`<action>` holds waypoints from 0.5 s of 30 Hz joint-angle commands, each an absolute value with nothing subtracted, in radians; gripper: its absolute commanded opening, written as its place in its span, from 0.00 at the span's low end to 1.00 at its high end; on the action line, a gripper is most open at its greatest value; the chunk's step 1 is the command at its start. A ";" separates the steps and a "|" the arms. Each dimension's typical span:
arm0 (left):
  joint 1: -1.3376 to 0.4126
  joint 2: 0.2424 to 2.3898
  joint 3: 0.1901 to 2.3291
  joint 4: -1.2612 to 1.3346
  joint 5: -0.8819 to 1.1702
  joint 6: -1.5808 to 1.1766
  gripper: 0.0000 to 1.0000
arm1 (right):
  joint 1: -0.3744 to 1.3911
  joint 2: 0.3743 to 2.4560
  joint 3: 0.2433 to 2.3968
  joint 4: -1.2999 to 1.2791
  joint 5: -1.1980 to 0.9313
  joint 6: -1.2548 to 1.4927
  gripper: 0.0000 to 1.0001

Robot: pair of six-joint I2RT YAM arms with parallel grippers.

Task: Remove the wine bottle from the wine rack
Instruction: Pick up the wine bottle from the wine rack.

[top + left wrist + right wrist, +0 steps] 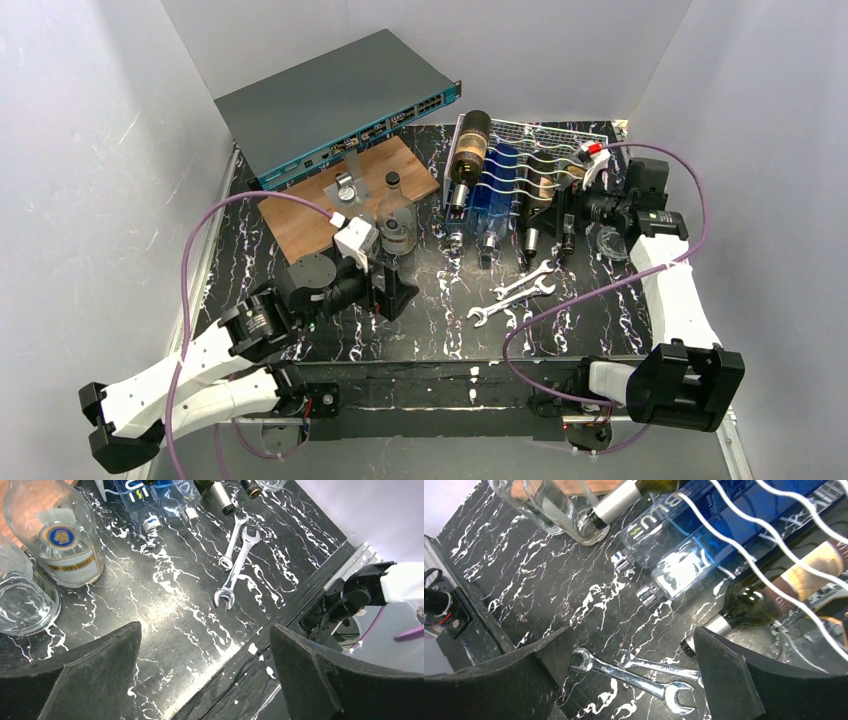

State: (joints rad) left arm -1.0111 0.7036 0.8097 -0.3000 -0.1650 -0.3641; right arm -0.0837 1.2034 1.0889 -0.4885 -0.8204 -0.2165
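Marbled table (420, 320): dark wine bottle (468, 148) atop wire rack (550, 140).

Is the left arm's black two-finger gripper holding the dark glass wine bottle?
No, the black left gripper stands open over bare white-veined black tabletop, nothing between its fingers.

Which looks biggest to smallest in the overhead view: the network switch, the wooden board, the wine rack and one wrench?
1. network switch, clearly the largest.
2. wooden board and wine rack: they cover about the same area, so not ranked against each other.
3. wrench, the smallest.
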 commanded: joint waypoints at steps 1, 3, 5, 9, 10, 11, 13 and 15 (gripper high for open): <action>-1.015 0.775 0.921 -0.332 -0.192 -0.385 0.99 | -0.087 1.156 1.023 -0.405 -0.896 -0.188 0.98; -1.015 0.836 0.974 -0.350 -0.193 -0.388 0.99 | -0.087 1.143 0.988 -0.396 -0.905 -0.199 0.98; -1.016 0.896 1.028 -0.371 -0.198 -0.392 0.99 | -0.087 1.131 0.958 -0.396 -0.909 -0.219 0.98; -1.015 1.036 1.166 -0.439 -0.236 -0.394 0.99 | -0.086 1.107 0.912 -0.387 -0.920 -0.248 0.98; -1.015 1.074 1.198 -0.460 -0.254 -0.395 0.99 | -0.087 1.101 0.900 -0.383 -0.925 -0.254 0.98; -1.015 1.110 1.231 -0.479 -0.272 -0.395 0.99 | -0.087 1.093 0.890 -0.379 -0.929 -0.260 0.98; -1.015 1.177 1.284 -0.509 -0.311 -0.388 0.99 | -0.087 1.080 0.869 -0.374 -0.936 -0.277 0.98; -1.016 1.244 1.326 -0.523 -0.342 -0.377 0.99 | -0.088 1.073 0.854 -0.381 -0.935 -0.309 0.98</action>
